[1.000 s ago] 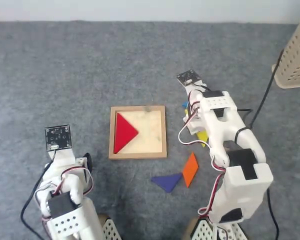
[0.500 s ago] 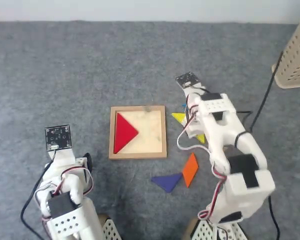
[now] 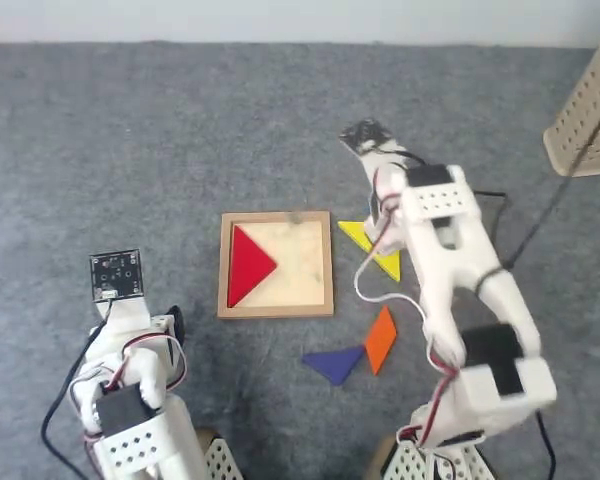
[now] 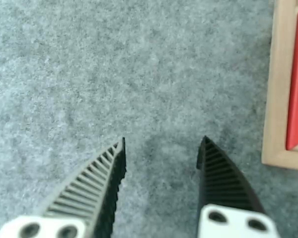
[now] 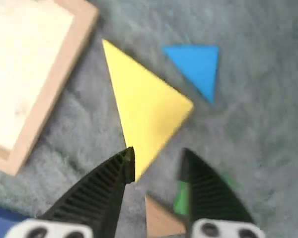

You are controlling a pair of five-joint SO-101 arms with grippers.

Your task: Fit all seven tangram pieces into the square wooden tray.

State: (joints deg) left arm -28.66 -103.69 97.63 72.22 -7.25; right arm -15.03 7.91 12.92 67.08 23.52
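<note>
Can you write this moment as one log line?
tray: red triangle inside | right gripper: open, at yellow triangle | left gripper: open, near tray

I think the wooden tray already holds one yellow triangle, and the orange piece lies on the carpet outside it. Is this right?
Not quite. In the high view the piece inside the wooden tray is a red triangle; the yellow triangle lies on the carpet beside the tray. The orange piece is on the carpet outside it, as you say.
</note>
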